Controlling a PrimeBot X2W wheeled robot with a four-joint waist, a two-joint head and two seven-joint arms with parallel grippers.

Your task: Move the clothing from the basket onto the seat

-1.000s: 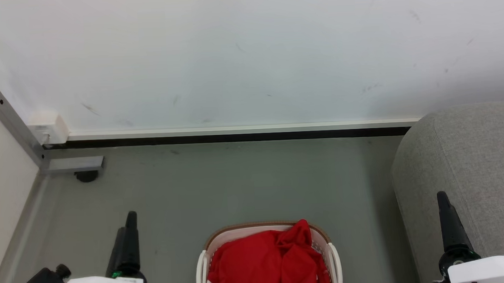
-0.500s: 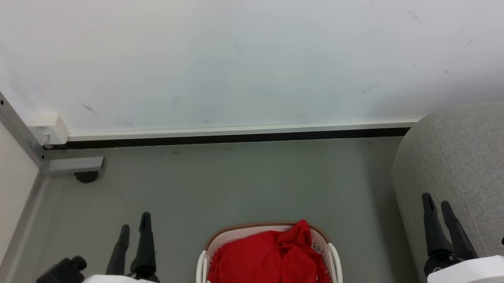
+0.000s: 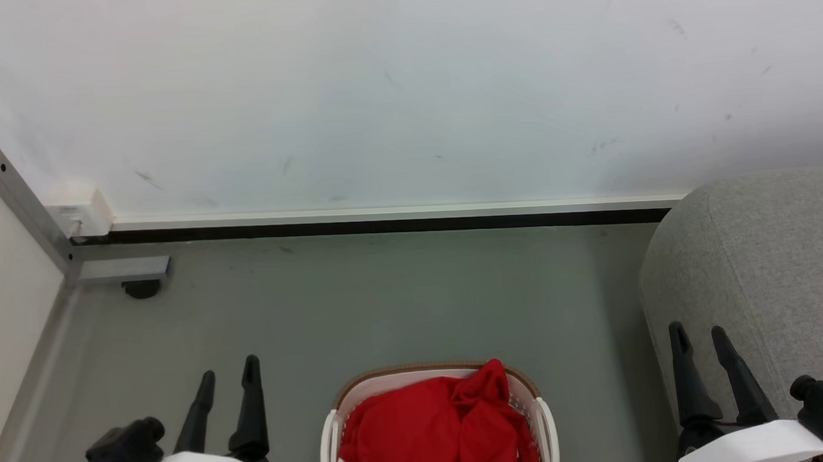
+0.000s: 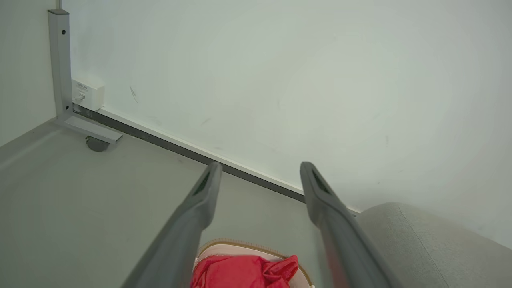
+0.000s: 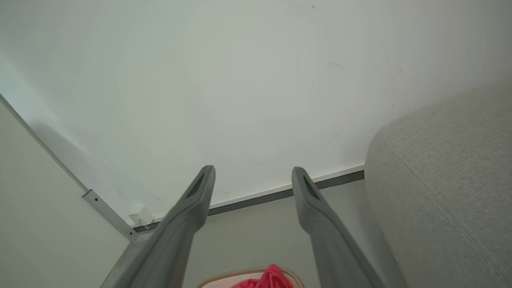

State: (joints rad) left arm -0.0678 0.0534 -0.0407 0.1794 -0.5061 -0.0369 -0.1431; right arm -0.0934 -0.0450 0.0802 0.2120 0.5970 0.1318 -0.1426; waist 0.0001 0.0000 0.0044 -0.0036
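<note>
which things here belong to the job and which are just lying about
Job: red clothing heaped in the basket; grey seat on the robot's right; left gripper and right gripper, both open, empty.
Just there: metal frame leg, its round foot, white wall box, skirting board.

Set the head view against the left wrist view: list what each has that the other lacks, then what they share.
Head view, not left wrist view: the open right gripper, and the white side handles of the small cream-white perforated plastic basket with its brown rim. Left wrist view, not head view: the clear print on the white wall box. Both: the open left gripper, bright red clothing heaped in the basket, the large rounded light grey fabric seat, the grey floor, the white wall, the grey metal post.
</note>
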